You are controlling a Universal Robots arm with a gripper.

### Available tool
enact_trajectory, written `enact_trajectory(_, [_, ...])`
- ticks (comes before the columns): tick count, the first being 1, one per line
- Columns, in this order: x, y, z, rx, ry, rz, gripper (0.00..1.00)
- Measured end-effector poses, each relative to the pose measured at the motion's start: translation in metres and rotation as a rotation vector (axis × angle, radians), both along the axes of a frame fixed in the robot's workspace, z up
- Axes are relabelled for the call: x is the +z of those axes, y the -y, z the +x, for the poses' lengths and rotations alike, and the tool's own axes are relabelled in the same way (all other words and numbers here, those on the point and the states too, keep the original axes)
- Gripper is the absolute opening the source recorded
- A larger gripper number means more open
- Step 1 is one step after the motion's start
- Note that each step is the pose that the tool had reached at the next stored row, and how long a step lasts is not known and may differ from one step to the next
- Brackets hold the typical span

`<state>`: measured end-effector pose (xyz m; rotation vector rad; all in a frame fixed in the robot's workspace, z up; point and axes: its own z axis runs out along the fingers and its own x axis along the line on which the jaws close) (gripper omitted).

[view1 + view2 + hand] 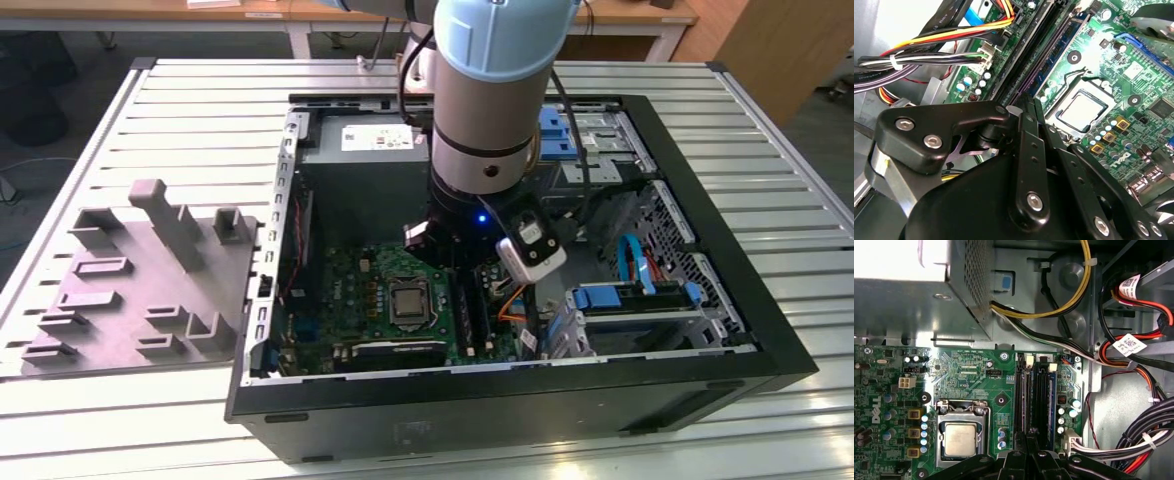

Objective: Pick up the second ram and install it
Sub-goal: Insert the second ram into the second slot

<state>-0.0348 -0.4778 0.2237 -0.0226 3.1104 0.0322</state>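
Second ram [1040,57] stands edge-up on motherboard [1094,55] beneath claw [1025,100]; claw is shut.

The black jointed gripper [1030,436] is sitting over the black memory slots [1030,390], with a bundle of black, red and yellow cables [1146,440] crowding just beside and the silver perforated power-supply box [904,300] rising near one end. Over the square silver processor socket [960,437] the way down is lying open. Outside the black computer case [467,430], the slatted metal worktop [761,150] is offering room.
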Motion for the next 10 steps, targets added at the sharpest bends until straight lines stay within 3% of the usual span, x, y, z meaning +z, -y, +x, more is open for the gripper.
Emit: enact_trajectory(10, [0.0013,0.0,0.0002,0.0,0.0,0.0015,0.11])
